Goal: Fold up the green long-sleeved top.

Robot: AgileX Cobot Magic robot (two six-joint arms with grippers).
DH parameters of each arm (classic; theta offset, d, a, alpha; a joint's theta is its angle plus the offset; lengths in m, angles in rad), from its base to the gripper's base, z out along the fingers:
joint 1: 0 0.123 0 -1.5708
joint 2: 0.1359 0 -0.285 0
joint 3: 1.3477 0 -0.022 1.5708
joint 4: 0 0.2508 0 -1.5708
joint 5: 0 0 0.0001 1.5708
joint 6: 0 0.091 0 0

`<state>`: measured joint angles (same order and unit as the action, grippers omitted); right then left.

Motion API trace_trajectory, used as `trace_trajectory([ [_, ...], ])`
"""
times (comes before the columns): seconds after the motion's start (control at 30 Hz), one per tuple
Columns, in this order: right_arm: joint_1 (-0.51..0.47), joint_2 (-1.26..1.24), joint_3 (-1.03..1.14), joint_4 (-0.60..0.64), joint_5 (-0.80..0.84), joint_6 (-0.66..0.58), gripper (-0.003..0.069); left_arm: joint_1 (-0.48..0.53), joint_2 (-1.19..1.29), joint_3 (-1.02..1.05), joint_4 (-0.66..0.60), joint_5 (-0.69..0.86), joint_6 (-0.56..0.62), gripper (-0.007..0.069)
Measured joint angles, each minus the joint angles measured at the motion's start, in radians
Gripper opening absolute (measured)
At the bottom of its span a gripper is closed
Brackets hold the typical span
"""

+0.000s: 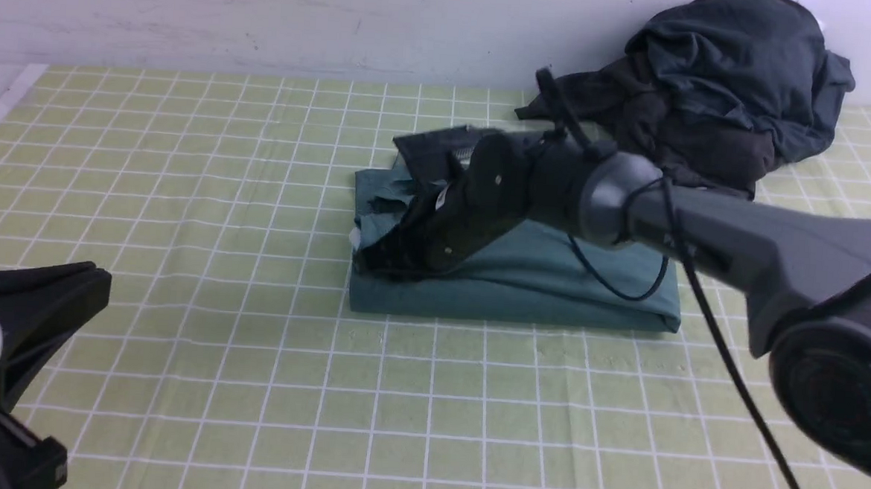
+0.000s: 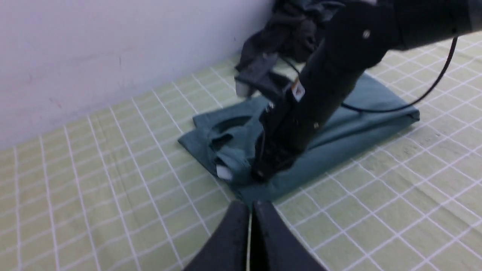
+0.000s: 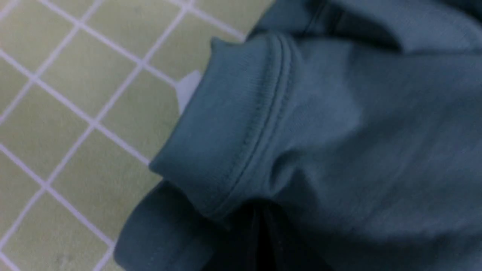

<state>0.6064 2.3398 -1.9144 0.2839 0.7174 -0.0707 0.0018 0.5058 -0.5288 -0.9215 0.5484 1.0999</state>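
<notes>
Two grippers, jaws together on each: left [image 2: 249, 229] at 7 o'clock over bare cloth [image 1: 249, 384], holding nothing; right [image 1: 375, 260] nose-down on top [image 1: 553, 280], whether pinching fabric unclear. Top folded at centre; dark pile [image 1: 719, 88] at 1 o'clock.

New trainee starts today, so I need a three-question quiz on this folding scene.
1. True or false: the green top lies spread out flat, unfolded.
2. Which end effector is down on the top: A left, B right?
3. What lies at the far right by the wall?

Key: 1 false, it is folded into a rectangle. 2 B. 3 a heap of dark grey garments.
</notes>
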Motion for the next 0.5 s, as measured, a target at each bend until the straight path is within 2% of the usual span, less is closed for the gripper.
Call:
trace_trajectory([
  [0.1, 0.011, -0.045, 0.001, -0.012, 0.006, -0.011, -0.0010, 0.000, -0.064, 0.055, -0.062, -0.079, 0.084, -0.0001],
  [0.2, 0.010, -0.135, 0.001, -0.059, 0.005, -0.029, -0.0010, 0.000, -0.107, 0.090, -0.106, -0.153, 0.108, -0.0001],
  [0.3, 0.008, -0.324, 0.000, -0.186, 0.011, -0.054, -0.0010, 0.000, -0.153, 0.121, -0.155, -0.239, 0.111, -0.0001],
  [0.5, 0.007, -0.647, -0.005, -0.416, 0.133, -0.059, -0.0010, 0.000, -0.166, 0.123, -0.170, -0.263, 0.113, -0.0001],
])
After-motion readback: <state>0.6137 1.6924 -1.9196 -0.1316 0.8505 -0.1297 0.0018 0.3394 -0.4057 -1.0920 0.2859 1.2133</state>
